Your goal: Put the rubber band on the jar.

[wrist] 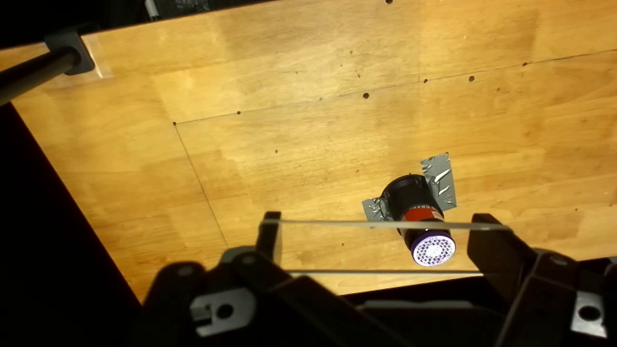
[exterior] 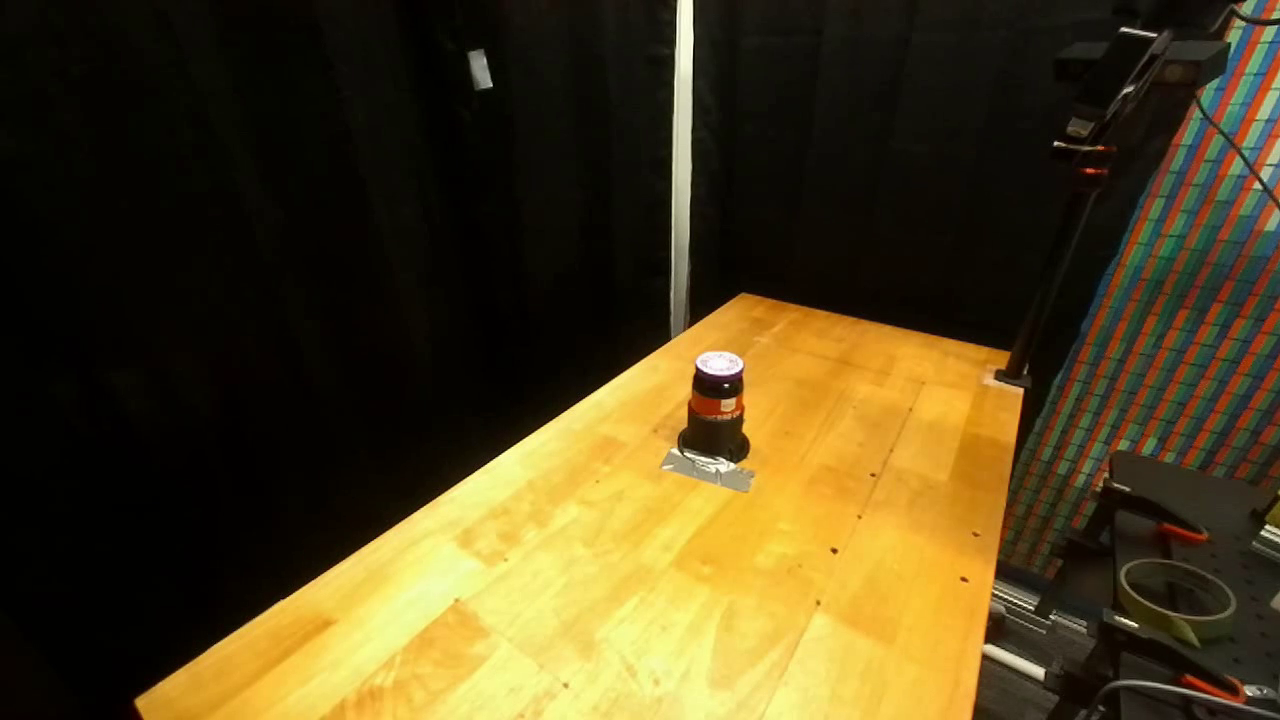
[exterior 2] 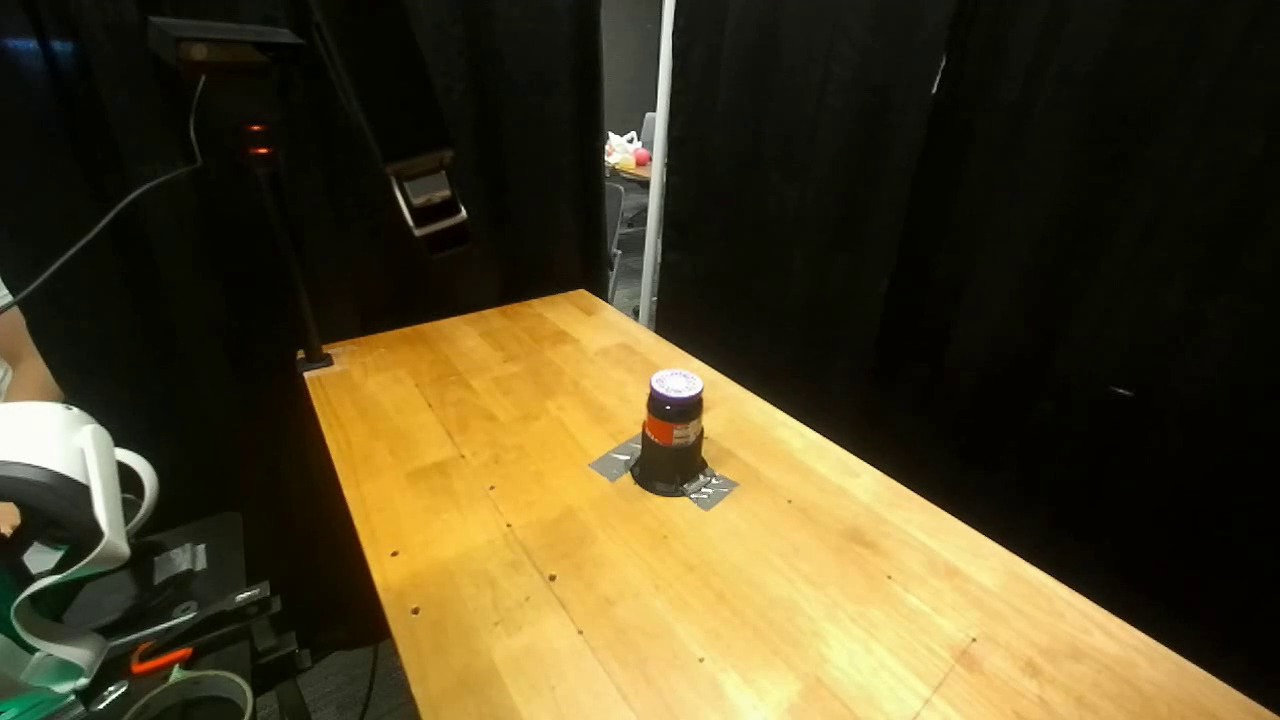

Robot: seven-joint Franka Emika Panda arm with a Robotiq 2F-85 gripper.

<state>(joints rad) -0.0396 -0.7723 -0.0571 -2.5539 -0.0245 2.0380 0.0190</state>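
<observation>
The jar has a dark body, a red-orange label and a white-and-purple lid. It stands upright in a black holder (exterior: pixel 718 438) taped to the wooden table, with the jar in both exterior views (exterior: pixel 718 402) (exterior 2: pixel 673 430) and the wrist view (wrist: pixel 434 248). My gripper (wrist: pixel 378 220) is open in the wrist view. A pale rubber band (wrist: pixel 337 223) is stretched round its two spread fingers as two roughly parallel strands. The upper strand crosses in front of the jar, and the lid shows between the strands. The gripper is not beside the jar in either exterior view.
Grey tape (wrist: pixel 439 180) fixes the holder to the table (exterior: pixel 640 600). A black pole (exterior 2: pixel 290 260) is clamped at a table corner. A dark object with a silver frame (exterior 2: pixel 430 200) hangs near it; it is my gripper. Black curtains surround the table.
</observation>
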